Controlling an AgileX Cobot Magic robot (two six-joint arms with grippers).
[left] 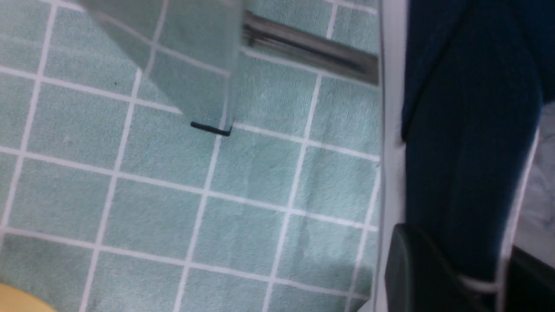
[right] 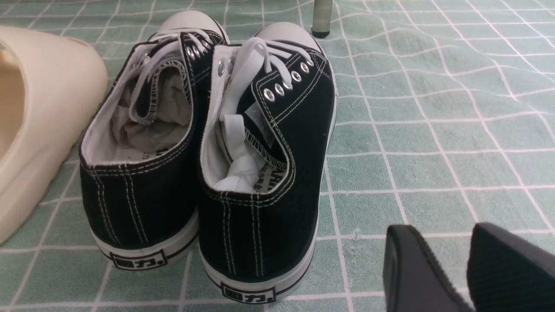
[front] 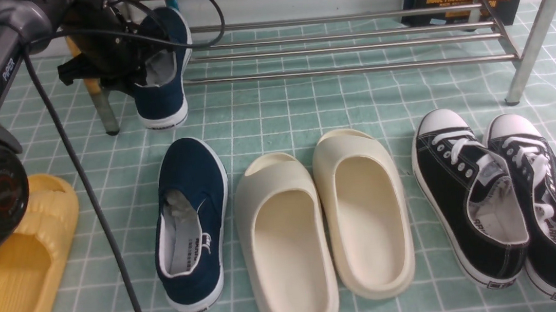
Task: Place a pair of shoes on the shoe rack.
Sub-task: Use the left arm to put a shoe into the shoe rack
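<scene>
One dark blue cloth slip-on shoe with a white rubber sole [front: 164, 85] is up at the left end of the shiny metal shoe rack made of long tubes [front: 351, 69]. It is close beside the rusty-looking rack leg [front: 96, 100]. Its toe points in over the low tubes and its heel sticks out past the front tube, so it looks tipped. The other dark blue slip-on shoe [front: 194, 216] lies flat on the green checked mat [front: 278, 109], just beside the pair of cream rubber slides [front: 286, 238].

The left claw [left: 470, 277] has one finger on each side of the raised shoe's cloth wall. I cannot tell if it is pinching the wall or only sitting around it. The right claw [right: 451, 264] has its fingers a little apart and holds nothing. It hangs low by the black lace-up sneakers with white toes [right: 208, 151].

Here is what could go wrong:

- The raised shoe could slide off the front, because the tubes are round and smooth and the heel hangs out.
- If the left claw pulls away with a finger hooked inside the shoe, it could drag the shoe off the rack.
- The shoe sits right at the end of the rack, so a small bump could knock it against the leg or off the side.
- The black cable [front: 91, 196] hangs down near the yellow rubber slide [front: 21, 265] and the shoe on the mat, so it could catch on something when the arm moves.
- The cream slides are so near the second blue shoe that a claw reaching for it might nudge one of them
</scene>
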